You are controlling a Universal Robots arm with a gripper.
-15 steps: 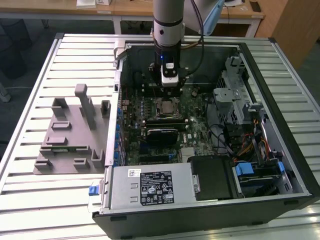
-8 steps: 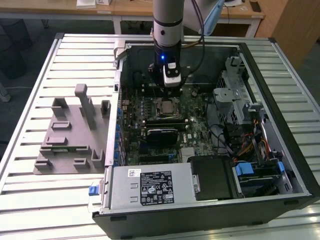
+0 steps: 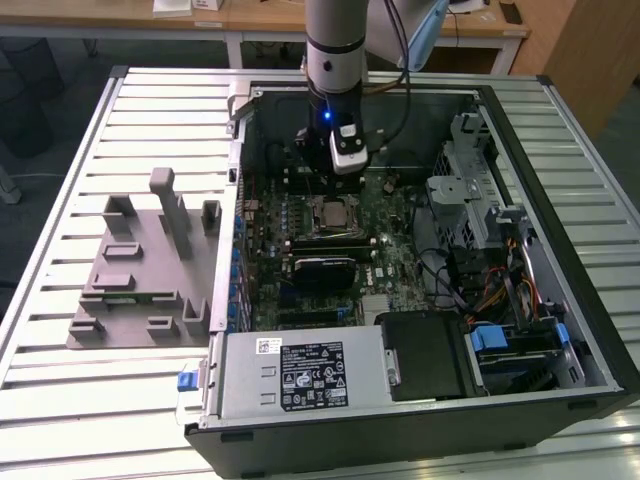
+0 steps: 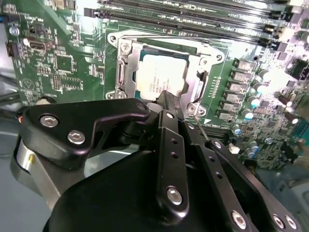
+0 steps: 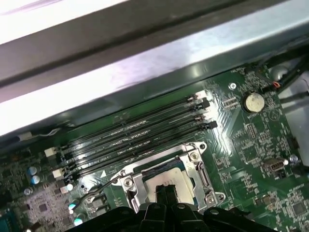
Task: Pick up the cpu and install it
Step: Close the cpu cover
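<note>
Inside the open black computer case [image 3: 420, 445], which is lying on its side on the slatted metal counter [image 3: 60, 400], the silver-grey robot arm [image 3: 335, 40] is reaching straight down over the green motherboard [image 3: 395, 215]. The black claw [image 3: 328, 188] is hanging just above the cpu [image 3: 331, 213], a small flat square chip with a shiny silver top, which is sitting near the middle of the board.

In the second wrist view the cpu [image 4: 161, 77] is lying flat within the square silver metal socket frame [image 4: 126, 77]. The claw [image 4: 166, 95] is holding its two black fingers drawn together with nothing gripped between them. Their tips are lying over the chip's edge nearest the camera; whether they are touching it, I cannot tell.

In the first wrist view the claw [image 5: 166, 189] is again showing its fingers pressed side by side over the cpu [image 5: 161, 178]. The long black memory slots [image 5: 140, 140] are running just beside the socket frame, and a round silver coin battery [image 5: 253, 101] is sitting well apart on the board.

In the exterior view a grey plastic slotted tray [image 3: 140, 280] is resting on the counter at the exterior view's left of the case, well apart from the claw. A silver power supply box with a white label [image 3: 300, 375] is occupying the case's front edge.
</note>
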